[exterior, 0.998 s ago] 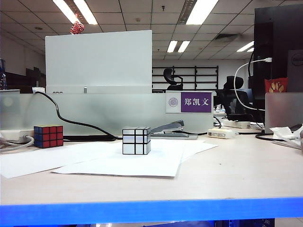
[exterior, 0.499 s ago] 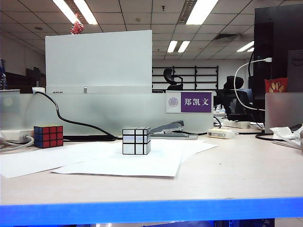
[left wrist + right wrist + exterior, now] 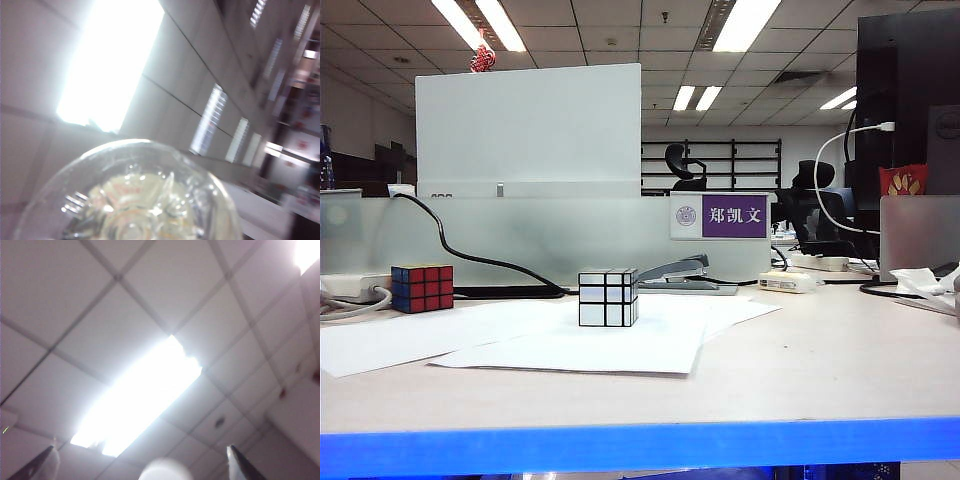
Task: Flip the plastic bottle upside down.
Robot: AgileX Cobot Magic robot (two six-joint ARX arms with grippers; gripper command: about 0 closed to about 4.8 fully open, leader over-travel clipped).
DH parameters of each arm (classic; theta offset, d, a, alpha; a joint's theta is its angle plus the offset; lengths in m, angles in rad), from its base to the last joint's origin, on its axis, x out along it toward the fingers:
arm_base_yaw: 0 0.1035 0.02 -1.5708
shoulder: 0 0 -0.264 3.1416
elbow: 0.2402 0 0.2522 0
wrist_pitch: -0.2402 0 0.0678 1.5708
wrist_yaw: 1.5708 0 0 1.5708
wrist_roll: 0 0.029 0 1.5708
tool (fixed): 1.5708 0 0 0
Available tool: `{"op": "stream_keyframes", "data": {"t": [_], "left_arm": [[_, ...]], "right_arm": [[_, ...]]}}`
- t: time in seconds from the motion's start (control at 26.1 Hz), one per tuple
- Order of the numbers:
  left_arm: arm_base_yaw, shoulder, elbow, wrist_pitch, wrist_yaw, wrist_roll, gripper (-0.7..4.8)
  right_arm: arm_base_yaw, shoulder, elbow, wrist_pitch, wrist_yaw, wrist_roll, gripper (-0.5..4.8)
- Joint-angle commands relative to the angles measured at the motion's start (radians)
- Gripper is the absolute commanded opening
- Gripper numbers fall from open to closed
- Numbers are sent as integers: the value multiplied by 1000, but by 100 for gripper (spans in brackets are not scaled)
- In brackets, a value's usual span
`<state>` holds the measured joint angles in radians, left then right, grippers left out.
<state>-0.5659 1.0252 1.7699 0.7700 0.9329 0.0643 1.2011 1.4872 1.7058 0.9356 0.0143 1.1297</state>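
Observation:
The plastic bottle (image 3: 145, 200) shows low in the left wrist view at very close range. I see its clear moulded base end-on against the ceiling, with a yellowish tint inside. My left gripper is shut on it, though its fingers are hidden behind the bottle. In the right wrist view my right gripper (image 3: 141, 456) points up at the ceiling and is open, its fingertips (image 3: 235, 457) far apart. A blurred white round shape (image 3: 164, 469) sits between them, and I cannot tell what it is. Neither arm nor the bottle shows in the exterior view.
A silver mirror cube (image 3: 608, 298) stands on white paper sheets (image 3: 570, 345) at the table's middle. A coloured cube (image 3: 422, 288) sits at the left, and a stapler (image 3: 685, 272) lies behind. A frosted partition (image 3: 520, 235) backs the table, and a blue edge (image 3: 640, 445) fronts it.

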Motion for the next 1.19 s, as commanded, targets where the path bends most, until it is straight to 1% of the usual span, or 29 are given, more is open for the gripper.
{"op": "stream_keyframes", "data": {"t": [0.04, 0.23, 0.31, 0.35, 0.38, 0.42, 0.5, 0.54, 0.58, 0.61, 0.69, 0.77, 0.88, 1.0, 1.07, 1.11, 1.15, 1.19], "left_arm": [[1, -2, 23, 23, -35, 7, -6], [1, -5, 27, 21, -42, 7, -6], [1, -11, 27, -5, -42, 8, -6], [1, -13, 27, -23, -42, 9, -6], [1, -15, 27, -55, -42, 18, -6], [1, -16, 27, -80, -42, 31, -6], [1, -22, 27, -155, -42, 76, -6], [3, -24, 27, -218, -44, 123, -6], [10, -28, 27, -272, -52, 165, -6], [18, -34, 27, -336, -76, 204, -6], [38, -37, 27, -458, -135, 275, -6], [46, -31, 27, -556, -160, 311, -6], [46, -3, 26, -666, -174, 339, -6], [46, 37, 26, -752, -187, 359, -6], [46, 74, 26, -803, -200, 377, -6], [52, 119, 26, -855, -223, 398, -6], [62, 145, 26, -869, -240, 397, -6], [103, 203, 26, -889, -231, 371, -6]], "right_arm": [[0, -3, 5, -66, 10, -22, 432], [-16, 6, 5, -79, 10, -48, 431], [-16, 6, 5, -80, -2, -110, 427], [-16, 6, 5, -80, -18, -165, 395], [-17, 5, 5, -83, -31, -213, 346], [-23, -2, 5, -96, -46, -274, 268], [-39, -18, 5, -137, -62, -362, 129], [-40, -30, 5, -178, -72, -432, 57], [-40, -41, 5, -222, -81, -500, 12], [-40, -55, 5, -274, -84, -571, -11], [-40, -90, 5, -409, -57, -706, -9], [-40, -122, 5, -531, -11, -827, -9], [-39, -163, 5, -671, 49, -975, -9], [-35, -202, 5, -794, 121, -1099, -9], [-35, -223, 5, -862, 163, -1157, -9], [-35, -247, 5, -941, 227, -1218, -9], [-35, -258, 4, -973, 261, -1241, -9], [-35, -275, 4, -1035, 334, -1283, -9]]}}
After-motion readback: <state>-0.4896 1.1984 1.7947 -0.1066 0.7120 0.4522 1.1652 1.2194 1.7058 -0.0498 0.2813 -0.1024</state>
